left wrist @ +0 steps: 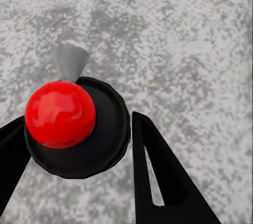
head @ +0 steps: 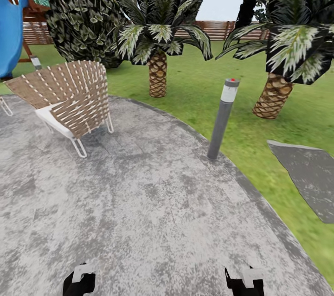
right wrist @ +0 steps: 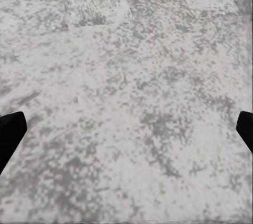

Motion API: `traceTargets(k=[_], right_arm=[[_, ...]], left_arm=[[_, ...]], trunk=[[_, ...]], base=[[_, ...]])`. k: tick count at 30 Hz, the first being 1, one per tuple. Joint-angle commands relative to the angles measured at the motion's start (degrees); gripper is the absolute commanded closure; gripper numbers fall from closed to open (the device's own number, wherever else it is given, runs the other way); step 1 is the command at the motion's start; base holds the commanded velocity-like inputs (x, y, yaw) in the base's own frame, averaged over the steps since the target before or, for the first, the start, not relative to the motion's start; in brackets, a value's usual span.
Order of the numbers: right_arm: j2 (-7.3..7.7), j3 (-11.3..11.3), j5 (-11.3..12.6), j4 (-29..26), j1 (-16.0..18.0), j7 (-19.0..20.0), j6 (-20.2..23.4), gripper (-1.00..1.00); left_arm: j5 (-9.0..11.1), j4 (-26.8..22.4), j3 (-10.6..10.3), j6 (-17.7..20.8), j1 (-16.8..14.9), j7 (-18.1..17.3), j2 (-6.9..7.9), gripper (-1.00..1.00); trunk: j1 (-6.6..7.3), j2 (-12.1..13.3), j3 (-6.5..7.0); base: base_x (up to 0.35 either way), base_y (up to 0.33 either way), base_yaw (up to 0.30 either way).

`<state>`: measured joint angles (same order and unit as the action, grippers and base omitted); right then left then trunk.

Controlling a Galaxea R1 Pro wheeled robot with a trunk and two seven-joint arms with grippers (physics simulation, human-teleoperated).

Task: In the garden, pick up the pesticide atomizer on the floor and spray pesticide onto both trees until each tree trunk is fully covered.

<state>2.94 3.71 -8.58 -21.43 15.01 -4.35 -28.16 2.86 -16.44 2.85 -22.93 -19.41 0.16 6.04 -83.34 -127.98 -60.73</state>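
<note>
The pesticide atomizer has a glossy red ball on a round black body, with a small grey cone nozzle at its far side. My left gripper is shut on it, a black finger pressed to each side of the body. Below it lies grey mottled paving. My right gripper is open and holds nothing, its tips at the picture's sides over the same paving. Both grippers sit low in the head view, the left gripper and the right gripper. The two trees are in view.
I stand on a round grey stone patio. A woven chair is ahead left, a grey bollard lamp at the patio's edge ahead right. Beyond lie grass, two short palms, a stepping stone, a blue slide and the fence.
</note>
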Motion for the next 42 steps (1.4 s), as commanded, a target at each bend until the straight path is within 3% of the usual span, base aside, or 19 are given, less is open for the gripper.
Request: traceTargets(k=[1,30,36,37,42], right_arm=[[-0.04,0.26,-0.62,0.07,0.04,-0.22,-0.16,-1.0],[0.4,0.59,-0.5,0.07,0.06,-0.23,-0.06,-1.0],[0.32,4.68,-0.47,0.04,0.05,-0.22,-0.05,-1.0],[0.32,6.39,-0.47,0.01,0.05,-0.22,-0.05,-1.0],[0.28,7.81,-0.48,-0.01,0.08,-0.21,-0.05,-1.0]], left_arm=[[0.29,0.01,0.0,-0.18,-0.01,-0.09,0.01,1.0],[0.3,0.16,0.05,-0.1,-0.01,0.25,0.11,1.0],[0.3,0.15,0.05,-0.1,-0.01,0.27,0.13,1.0],[0.3,0.17,0.05,-0.1,-0.01,0.27,0.12,1.0],[0.3,0.18,0.05,-0.1,-0.01,0.27,0.12,1.0]], trunk=[[0.01,-0.02,-0.03],[0.01,-0.02,0.78],[0.01,-0.02,0.79],[0.01,-0.02,0.8],[0.01,-0.02,0.8]], base=[[0.0,0.0,-0.3],[0.0,0.0,-0.3],[0.0,0.0,-0.3],[0.0,0.0,-0.3],[0.0,0.0,-0.3]])
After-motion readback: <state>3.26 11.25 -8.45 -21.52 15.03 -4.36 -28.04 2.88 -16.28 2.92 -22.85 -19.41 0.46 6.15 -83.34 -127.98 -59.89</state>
